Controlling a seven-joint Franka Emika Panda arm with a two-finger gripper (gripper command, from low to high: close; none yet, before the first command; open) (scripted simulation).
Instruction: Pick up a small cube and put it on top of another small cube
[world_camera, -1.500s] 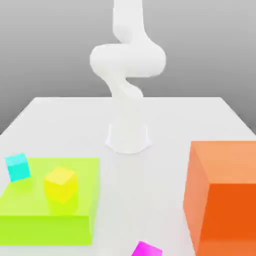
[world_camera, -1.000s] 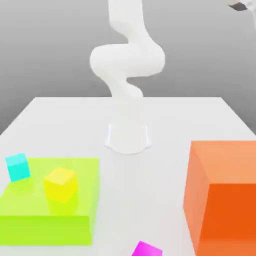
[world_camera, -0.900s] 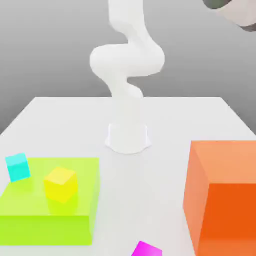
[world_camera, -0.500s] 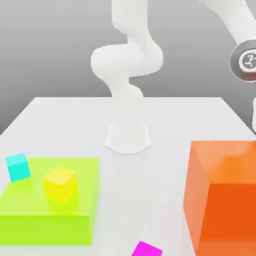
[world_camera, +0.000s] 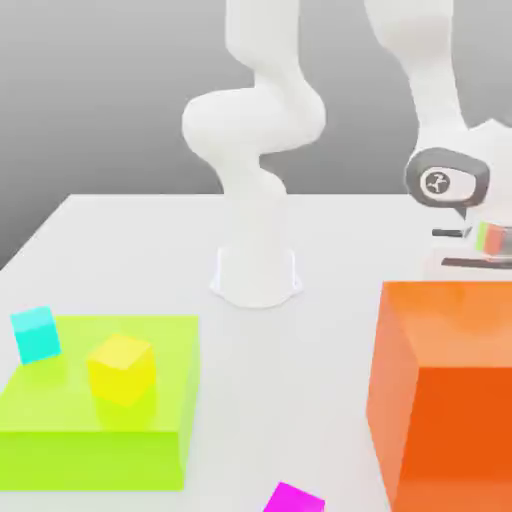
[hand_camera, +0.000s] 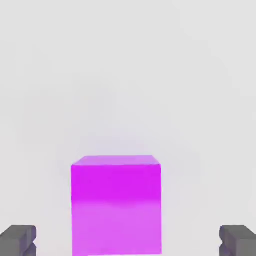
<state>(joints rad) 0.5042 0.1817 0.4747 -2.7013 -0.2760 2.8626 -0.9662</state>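
At the exterior view's left, a small cyan cube (world_camera: 35, 334) stood on a big flat lime-green block (world_camera: 100, 420), and on top of that block rested the small plain yellow cube (world_camera: 121, 369), with nothing stacked on it. A pinker magenta small cube (world_camera: 293, 498) lay near the bottom edge, on the white table (world_camera: 150, 250). Further right, the white arm (world_camera: 255, 130) bent over and down behind a tall orange block (world_camera: 445, 390), which hid the fingertips. In the hand view, the small plain violet-purple cube (hand_camera: 116, 205) sat on the table between the two dark fingertips (hand_camera: 18, 239), which stood wide apart on either side without touching it, so the gripper (hand_camera: 128, 240) was open and empty. By that reading the task was barely begun: the approach looked nearly finished, while closing on the violet cube, lifting it, carrying it across to the yellow cube and setting it down all remained. Compared with a second and a half earlier, when the hand was out of the exterior view, the arm had swung down at the right; the cubes had not shifted.
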